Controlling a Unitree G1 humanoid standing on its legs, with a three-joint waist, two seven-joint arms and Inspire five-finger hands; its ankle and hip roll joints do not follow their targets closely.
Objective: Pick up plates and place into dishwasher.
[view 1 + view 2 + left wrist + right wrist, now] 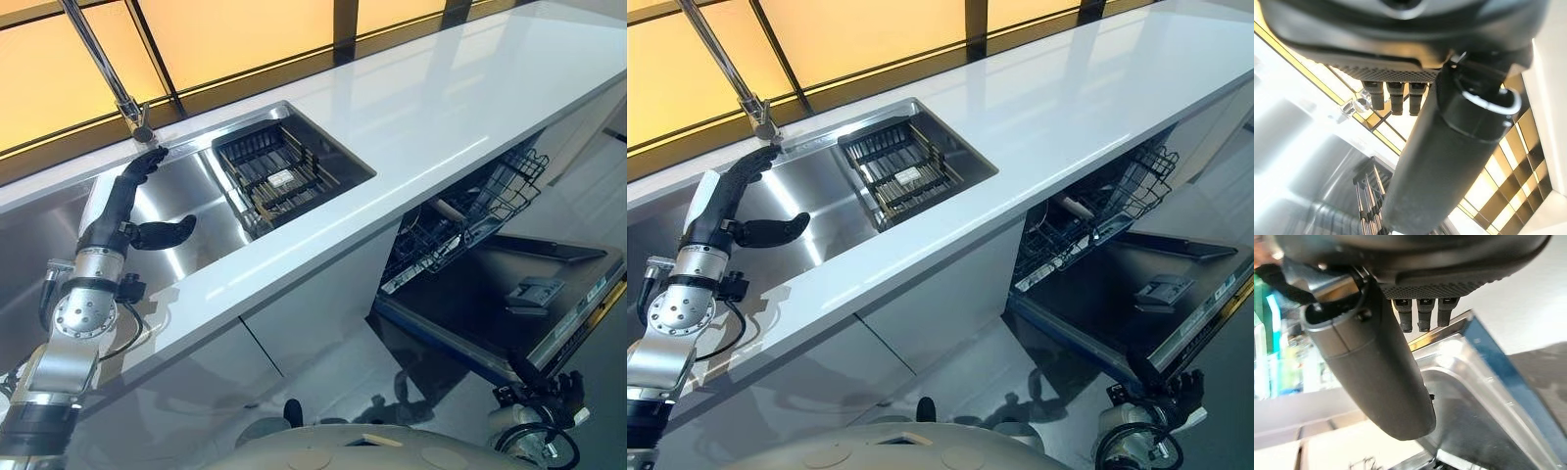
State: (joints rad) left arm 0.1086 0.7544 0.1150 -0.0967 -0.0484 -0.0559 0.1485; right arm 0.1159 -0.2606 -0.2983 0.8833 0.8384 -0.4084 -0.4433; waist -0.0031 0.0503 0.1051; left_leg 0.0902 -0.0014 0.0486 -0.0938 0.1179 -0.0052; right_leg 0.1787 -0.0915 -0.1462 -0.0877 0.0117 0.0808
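While no plate can be made out, the rack [279, 176] in the sink [186, 211], where plates would stand, lies to the right of the left robot hand [132, 201], which is held open and empty. The right robot hand [1176, 387], also open, hangs near the dishwasher [509, 294], whose door is lowered below the desk [441, 108].

Left sink basin [186, 211] lies open — dark rack [274, 176] crowds its right end, faucet [118, 88] behind.

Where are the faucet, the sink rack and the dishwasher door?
faucet [132, 116], left eye view, on its base.
sink rack [279, 176], left eye view, on its middle.
dishwasher door [470, 313], left eye view, on its inner panel.
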